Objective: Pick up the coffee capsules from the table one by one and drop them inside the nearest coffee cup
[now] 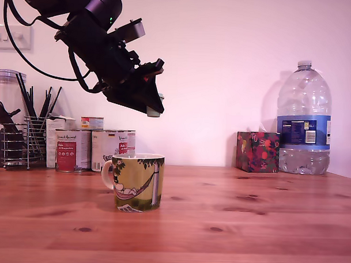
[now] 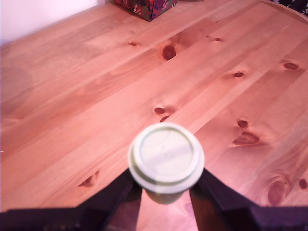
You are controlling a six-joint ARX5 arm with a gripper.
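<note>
The gripper (image 1: 152, 110) hangs high in the air, its dark fingers (image 2: 118, 192) pinching the pale grey-green capsule (image 2: 166, 157) from both sides. In the exterior view the capsule sits above the yellow-green mug (image 1: 138, 182), roughly over its rim and well clear of it. The mug stands upright on the wooden table (image 1: 247, 226).

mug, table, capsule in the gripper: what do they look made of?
Mug: looks like glazed ceramic, with a glossy printed hammock picture and a thick pale rim.
Table: wood, reddish-brown with visible grain and dark knots, with a smooth, slightly sheeny finish.
Capsule in the gripper: pale grey-green and matte, with a stepped rim on its flat end; plastic or coated foil, I can't tell which.
</note>
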